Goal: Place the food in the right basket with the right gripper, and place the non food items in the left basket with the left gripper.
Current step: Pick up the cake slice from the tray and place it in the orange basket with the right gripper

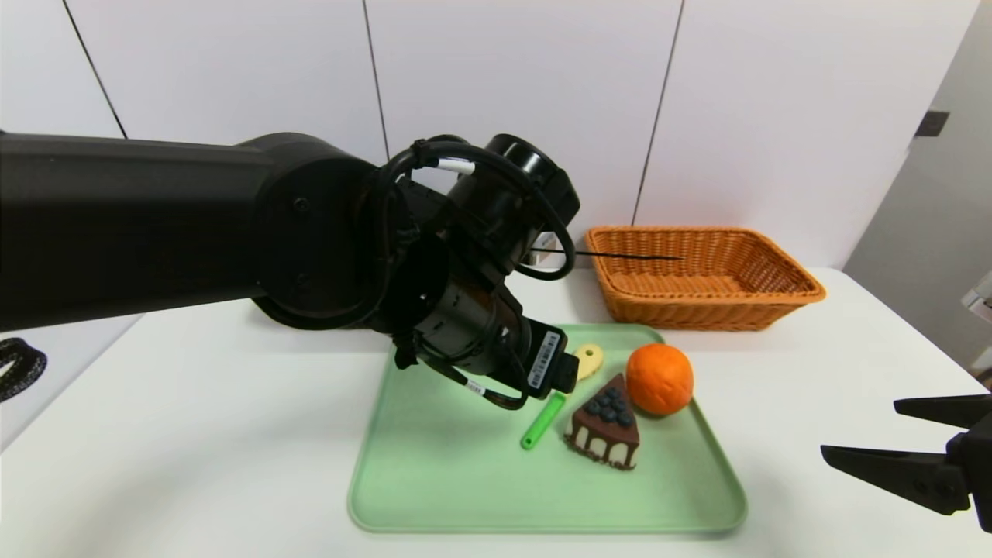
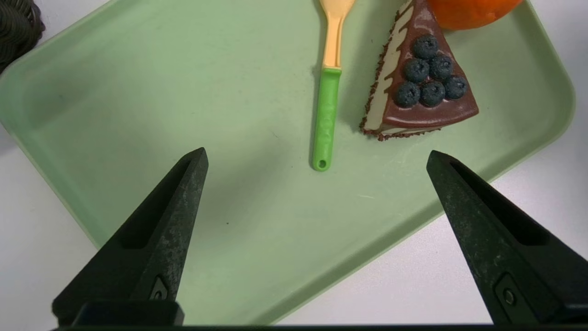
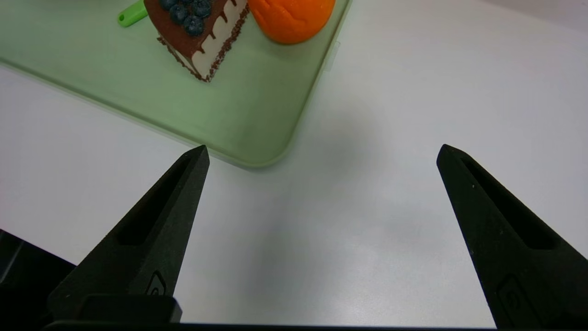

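Note:
On the green tray (image 1: 465,480) lie a round orange (image 1: 659,378), a chocolate cake wedge (image 1: 604,422) topped with blueberries, and a yellow spoon (image 1: 542,421) with a green handle. My left gripper (image 2: 317,154) hangs open over the tray with nothing between its fingers. The spoon (image 2: 327,115) points its handle end at the gap, and the cake (image 2: 413,92) is beside it. In the head view the left arm hides the fingers. My right gripper (image 1: 862,426) stands open and empty over the bare table, off the tray's near right corner (image 3: 257,115). The orange-tan right basket (image 1: 697,314) stands behind the tray. Only a dark woven edge of the left basket (image 2: 18,27) shows.
The thick left arm crosses the head view from the left and hides the tray's far left corner. White wall panels stand behind the table. A dark woven-looking piece (image 1: 19,368) shows at the far left edge.

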You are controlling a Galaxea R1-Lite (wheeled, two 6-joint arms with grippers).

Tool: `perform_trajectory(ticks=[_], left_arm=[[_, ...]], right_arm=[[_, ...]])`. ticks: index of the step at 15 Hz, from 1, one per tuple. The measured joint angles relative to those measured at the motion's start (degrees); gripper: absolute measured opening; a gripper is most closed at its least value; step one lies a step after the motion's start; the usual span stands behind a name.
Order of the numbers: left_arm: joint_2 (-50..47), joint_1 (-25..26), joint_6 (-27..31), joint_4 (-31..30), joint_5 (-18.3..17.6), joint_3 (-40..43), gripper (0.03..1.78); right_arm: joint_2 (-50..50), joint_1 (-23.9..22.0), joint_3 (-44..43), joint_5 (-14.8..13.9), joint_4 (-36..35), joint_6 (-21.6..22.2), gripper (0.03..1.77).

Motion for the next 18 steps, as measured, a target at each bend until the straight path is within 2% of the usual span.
perform_trajectory(ticks=[2, 7, 11, 18], left_arm=[[-1.13, -0.78, 0.22, 0.22, -0.11, 0.89, 1.69], [-6.60, -1.24, 4.49, 1.32, -0.21, 4.23, 1.69], [-9.94, -1.08, 6.89, 3.55, -0.18, 5.77, 1.69], [-10.70, -1.08, 6.80, 3.57, -0.07, 6.34, 1.69]], right_arm=[[0.06, 0.05, -0.69, -0.02, 0.00, 0.99, 1.71], [2.34, 1.43, -4.79, -0.06, 0.30, 7.46, 1.71], [6.58, 6.81, -6.83, -0.37, 0.89, 13.32, 1.71], [17.55, 14.14, -11.30, -0.66, 1.16, 19.83, 1.71]])
